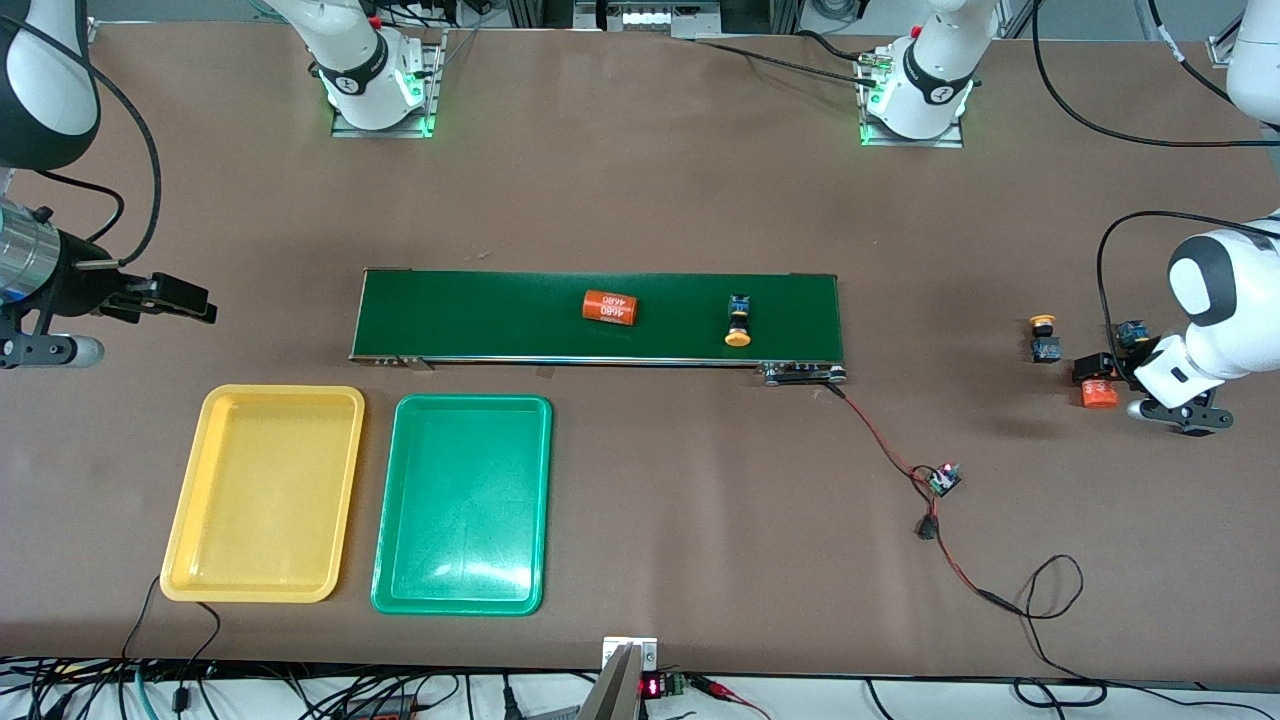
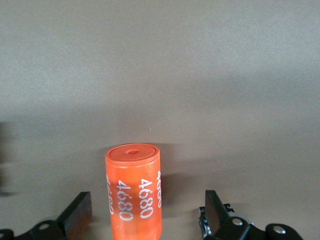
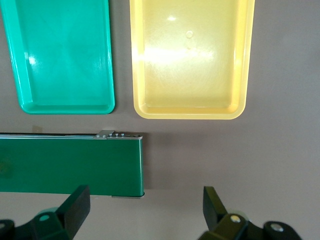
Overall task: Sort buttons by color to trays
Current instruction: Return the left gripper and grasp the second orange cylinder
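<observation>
- Left gripper (image 2: pixel 145 220) is sitting low at the left arm's end of the table, fingers wide around an orange cylinder (image 2: pixel 133 192) lying on its side, not touching it.
- Right gripper (image 3: pixel 145 210) is hovering wide open beside the belt (image 1: pixel 600 315).
- One yellow button (image 1: pixel 739 322) is lying on the belt; another (image 1: pixel 1043 337) is lying near the left gripper.
- Yellow tray (image 1: pixel 190 500) and green tray (image 1: pixel 400 500) are lying side by side, nearer the camera.

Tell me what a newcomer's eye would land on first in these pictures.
Two shallow plastic trays, the yellow tray and green tray, lie side by side, nearer the front camera than the long dark-green conveyor belt. On the belt lie an orange cylinder with white print and a yellow-capped push-button. The open left gripper straddles another orange cylinder lying on its side at the left arm's end.
</observation>
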Motion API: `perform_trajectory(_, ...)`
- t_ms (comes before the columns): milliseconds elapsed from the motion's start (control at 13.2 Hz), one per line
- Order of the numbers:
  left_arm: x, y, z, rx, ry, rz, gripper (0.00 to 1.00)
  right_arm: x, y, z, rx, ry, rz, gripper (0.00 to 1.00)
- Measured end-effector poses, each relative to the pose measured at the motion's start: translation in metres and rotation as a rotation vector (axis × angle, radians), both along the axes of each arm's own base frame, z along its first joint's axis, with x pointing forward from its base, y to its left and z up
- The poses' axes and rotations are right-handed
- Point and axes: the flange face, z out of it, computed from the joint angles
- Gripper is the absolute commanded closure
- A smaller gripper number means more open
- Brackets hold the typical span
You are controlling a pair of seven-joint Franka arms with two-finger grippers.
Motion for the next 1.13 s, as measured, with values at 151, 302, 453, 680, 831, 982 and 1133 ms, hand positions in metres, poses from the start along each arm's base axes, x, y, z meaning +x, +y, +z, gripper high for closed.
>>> perform_trajectory(151, -0.001, 0.000, -0.003, -0.005, 0.004, -0.025, 0.00, 0.000, 0.000, 0.000, 0.000, 0.000, 0.000, 0.00)
perform_trajectory(302, -0.002, 0.001, -0.006, -0.008, 0.007, -0.031, 0.00, 0.000, 0.000, 0.000, 0.000, 0.000, -0.001, 0.00)
perform_trajectory(453, -0.004, 0.005, -0.009, -0.011, 0.012, -0.028, 0.00, 0.000, 0.000, 0.000, -0.001, 0.000, -0.008, 0.00)
perform_trajectory(680, -0.009, 0.016, -0.016, -0.018, 0.014, -0.035, 0.00, 0.000, 0.000, 0.000, -0.005, 0.003, -0.055, 0.00)
perform_trajectory(831, -0.012, 0.024, -0.020, -0.021, 0.007, -0.047, 0.00, 0.000, 0.000, 0.000, -0.005, 0.003, -0.060, 0.00)
perform_trajectory(982, -0.012, 0.023, -0.023, -0.024, 0.002, -0.067, 0.00, 0.000, 0.000, 0.000, -0.005, 0.003, -0.060, 0.00)
perform_trajectory(1133, -0.010, 0.020, -0.024, -0.027, 0.001, -0.074, 0.00, 0.000, 0.000, 0.000, -0.005, 0.003, -0.060, 0.00)
